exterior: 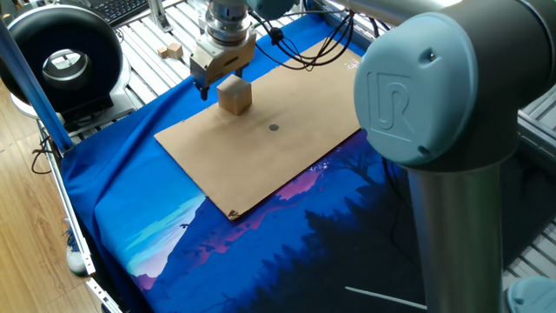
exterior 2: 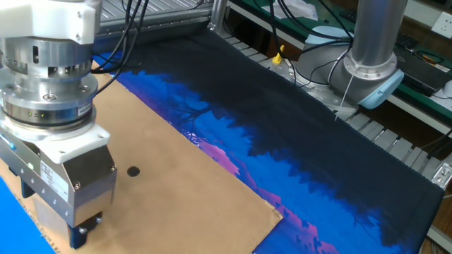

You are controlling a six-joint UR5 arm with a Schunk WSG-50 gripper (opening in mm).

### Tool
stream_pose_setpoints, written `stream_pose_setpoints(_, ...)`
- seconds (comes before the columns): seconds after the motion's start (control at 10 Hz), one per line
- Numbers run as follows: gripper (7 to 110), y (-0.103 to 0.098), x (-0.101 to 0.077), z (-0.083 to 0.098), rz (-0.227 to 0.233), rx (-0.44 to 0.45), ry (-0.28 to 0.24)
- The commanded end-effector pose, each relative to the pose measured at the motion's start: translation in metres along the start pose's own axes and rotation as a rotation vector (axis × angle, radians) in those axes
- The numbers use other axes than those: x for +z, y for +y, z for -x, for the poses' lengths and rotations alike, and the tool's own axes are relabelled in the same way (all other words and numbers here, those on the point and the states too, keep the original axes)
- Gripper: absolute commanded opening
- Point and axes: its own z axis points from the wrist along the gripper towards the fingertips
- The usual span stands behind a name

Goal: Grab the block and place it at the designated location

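Note:
The block [exterior: 234,94], a light-tan wooden cube, stands on the brown cardboard sheet [exterior: 261,156] near its far edge. My gripper [exterior: 214,85] hangs just behind and left of the block, low over the sheet, with its fingers apart and empty; one dark fingertip [exterior: 205,90] shows left of the cube. In the other fixed view the gripper body fills the left side, one fingertip [exterior 2: 83,231] shows at the bottom, and the block is partly hidden behind it. The designated location, a dark grey dot [exterior: 274,128], lies on the sheet right of the block; it also shows in the other view [exterior 2: 133,171].
A smaller pale cube [exterior: 174,49] lies on the slatted metal table behind the sheet. A black round device [exterior: 61,56] stands at far left. The arm's big grey joint [exterior: 434,87] blocks the right foreground. Blue printed cloth [exterior: 174,226] covers the table. The arm's base [exterior 2: 374,60] stands at the near right.

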Motion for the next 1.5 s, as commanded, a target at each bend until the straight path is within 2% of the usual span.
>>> stream_pose_setpoints(0.0,22,-0.008,0.001,0.0,-0.025,0.011,0.005)
stream_pose_setpoints(0.4,22,-0.011,0.006,0.0,-0.036,0.0,0.008)
stream_pose_setpoints(0.7,22,-0.022,0.006,-0.006,-0.081,-0.04,0.038)
stream_pose_setpoints(0.8,7,-0.022,0.003,-0.008,-0.096,-0.047,0.047)
stream_pose_setpoints(0.9,7,-0.017,-0.003,-0.01,-0.099,-0.046,0.056)
stream_pose_setpoints(1.1,7,0.0,-0.022,-0.012,-0.079,-0.028,0.073)
stream_pose_setpoints(1.2,7,0.009,-0.022,-0.014,-0.047,-0.015,0.062)
stream_pose_setpoints(1.4,7,0.008,-0.017,-0.019,-0.043,-0.012,0.056)
